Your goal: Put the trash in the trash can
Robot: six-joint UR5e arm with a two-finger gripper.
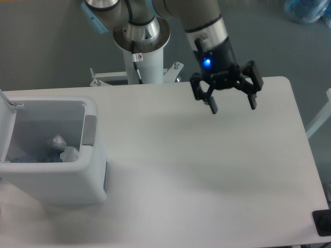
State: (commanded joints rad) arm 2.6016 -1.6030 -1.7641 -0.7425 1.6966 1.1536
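The trash can (57, 170) is a white boxy bin with rounded corners and a grey panel (90, 129) on its rim, its lid (5, 121) swung up. Inside it lie the whitish crumpled plastic bag (63, 150) and the bluish bottle (39, 156). Well apart from the bin, the gripper (232, 105) hangs over the white table (207, 181), jaws spread wide and holding nothing.

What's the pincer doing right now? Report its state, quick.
Pincer: open, holding nothing, hanging above the table away from the trash can.
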